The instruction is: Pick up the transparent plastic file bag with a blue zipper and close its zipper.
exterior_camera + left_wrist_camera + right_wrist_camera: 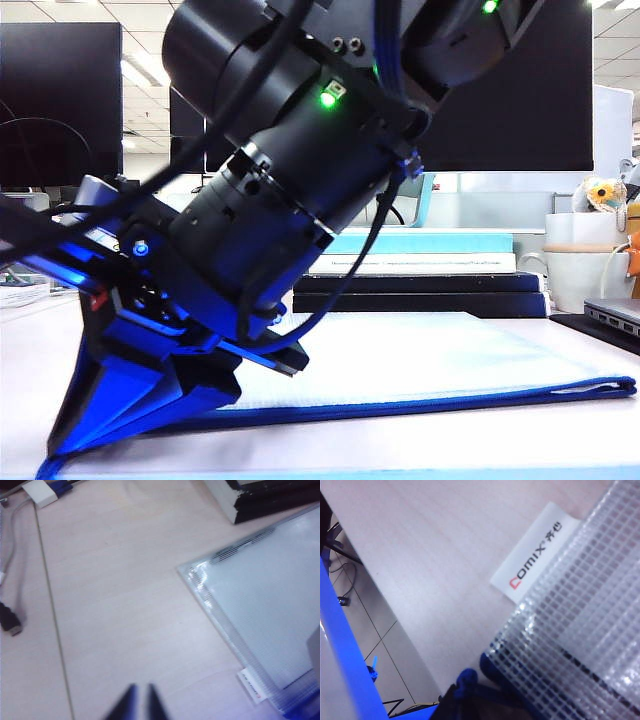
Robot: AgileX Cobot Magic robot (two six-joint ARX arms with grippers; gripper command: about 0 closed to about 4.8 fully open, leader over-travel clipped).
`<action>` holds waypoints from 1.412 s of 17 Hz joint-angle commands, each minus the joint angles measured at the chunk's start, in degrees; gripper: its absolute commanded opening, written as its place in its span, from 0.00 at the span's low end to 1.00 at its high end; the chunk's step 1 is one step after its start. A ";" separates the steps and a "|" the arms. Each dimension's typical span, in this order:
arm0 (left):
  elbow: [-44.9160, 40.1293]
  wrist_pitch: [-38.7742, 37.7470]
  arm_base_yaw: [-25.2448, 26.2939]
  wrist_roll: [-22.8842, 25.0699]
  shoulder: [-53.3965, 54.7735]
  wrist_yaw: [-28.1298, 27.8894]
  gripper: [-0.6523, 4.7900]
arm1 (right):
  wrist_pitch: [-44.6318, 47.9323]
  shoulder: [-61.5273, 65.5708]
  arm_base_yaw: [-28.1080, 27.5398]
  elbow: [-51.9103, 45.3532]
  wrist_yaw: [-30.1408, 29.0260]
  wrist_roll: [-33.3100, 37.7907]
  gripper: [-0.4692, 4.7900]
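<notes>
The bench point(125, 610) is pale wood with a thin dark line running across it. Behind it are dark screens, stacked books point(420, 275), a white mug point(585, 275) and a small fluffy toy point(603, 193). Two loose cables point(12, 580) lie at one side.

The transparent plastic file bag point(440, 360) lies flat on the bench in front of the books. It is see-through and whitish with a tiny grid of squares. A white tag point(535, 550) on its edge says COMIX. The blue zipper point(420, 405) runs along its near edge.

The right gripper point(465, 690) is down at the bag's zipper corner, clenched on the blue zipper. The left gripper point(140, 705) hangs over bare bench near the bag's other corner, clenched on nothing.
</notes>
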 commanded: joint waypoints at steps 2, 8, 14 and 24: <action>0.33 0.22 -0.09 6.05 -0.09 8.66 0.59 | -4.33 -3.43 -0.52 0.90 -2.86 -0.81 0.08; 0.33 -3.17 -6.73 31.87 -0.07 16.70 1.00 | -29.70 -9.79 -2.71 14.99 -2.40 -14.05 0.08; 0.22 -2.34 -10.93 43.78 -0.02 13.94 1.00 | -46.10 -10.95 -7.93 27.28 -2.25 -23.41 0.08; -2.93 14.45 -15.34 41.81 17.31 27.69 1.00 | -54.55 -11.04 -10.73 41.29 -4.66 -27.80 0.08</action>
